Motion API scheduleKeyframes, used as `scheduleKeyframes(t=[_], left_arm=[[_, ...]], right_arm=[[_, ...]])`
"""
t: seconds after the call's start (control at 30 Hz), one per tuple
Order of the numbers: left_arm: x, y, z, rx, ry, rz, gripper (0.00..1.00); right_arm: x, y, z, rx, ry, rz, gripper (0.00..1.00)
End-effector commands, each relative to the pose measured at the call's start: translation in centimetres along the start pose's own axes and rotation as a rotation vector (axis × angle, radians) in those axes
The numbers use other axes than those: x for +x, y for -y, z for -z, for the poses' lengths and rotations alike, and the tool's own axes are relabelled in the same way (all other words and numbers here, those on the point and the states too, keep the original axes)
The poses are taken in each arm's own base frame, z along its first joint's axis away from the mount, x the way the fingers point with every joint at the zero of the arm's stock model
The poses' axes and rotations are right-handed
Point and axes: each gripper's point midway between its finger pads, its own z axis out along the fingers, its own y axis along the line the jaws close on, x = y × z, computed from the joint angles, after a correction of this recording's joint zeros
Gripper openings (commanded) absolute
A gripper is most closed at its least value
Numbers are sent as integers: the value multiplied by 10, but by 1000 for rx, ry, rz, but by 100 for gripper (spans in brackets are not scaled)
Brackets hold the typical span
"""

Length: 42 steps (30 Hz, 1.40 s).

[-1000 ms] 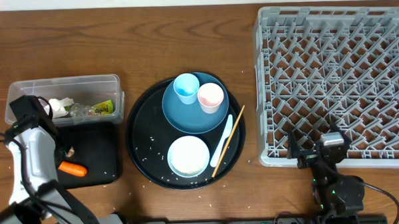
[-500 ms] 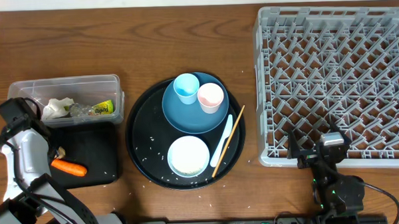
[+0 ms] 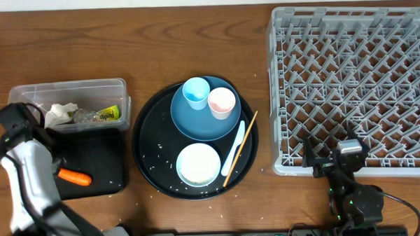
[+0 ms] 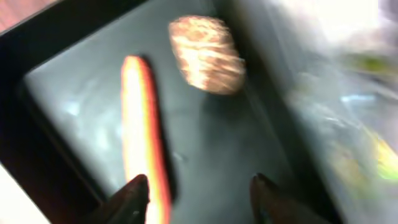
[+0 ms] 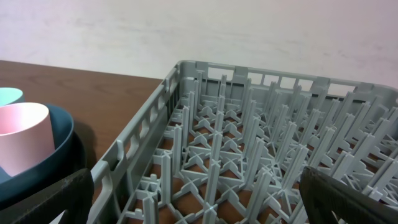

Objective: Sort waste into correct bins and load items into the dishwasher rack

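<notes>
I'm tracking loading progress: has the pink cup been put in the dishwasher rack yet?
No, the pink cup stands on the blue plate on the round tray, and the dishwasher rack holds nothing.

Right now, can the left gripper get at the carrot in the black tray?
Probably yes. The left gripper hangs open just over the carrot, which lies bare on the black tray, near one fingertip. Nothing covers it; the brown lump sits apart.
</notes>
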Motion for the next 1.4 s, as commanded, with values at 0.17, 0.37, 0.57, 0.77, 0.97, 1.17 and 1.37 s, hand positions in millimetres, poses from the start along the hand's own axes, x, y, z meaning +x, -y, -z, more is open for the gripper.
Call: scheduleKeyframes(t=[0.17, 0.37, 0.57, 0.77, 0.97, 1.17, 1.37], left_arm=[[63, 55, 91, 323, -67, -233, 47], [132, 62, 109, 333, -190, -510, 47], [195, 83, 121, 380, -287, -739, 47], [255, 123, 134, 494, -310, -893, 47], [314, 142, 124, 473, -329, -1000, 45], [360, 139, 103, 379, -315, -1070, 38], [380, 131, 92, 317, -281, -1110, 38]], right_arm=[[1, 0, 0, 0, -1, 8, 99], [1, 0, 0, 0, -1, 8, 99], [1, 0, 0, 0, -1, 8, 99], [1, 0, 0, 0, -1, 8, 99], [1, 0, 0, 0, -1, 8, 99], [1, 0, 0, 0, -1, 8, 99], [1, 0, 0, 0, -1, 8, 99]])
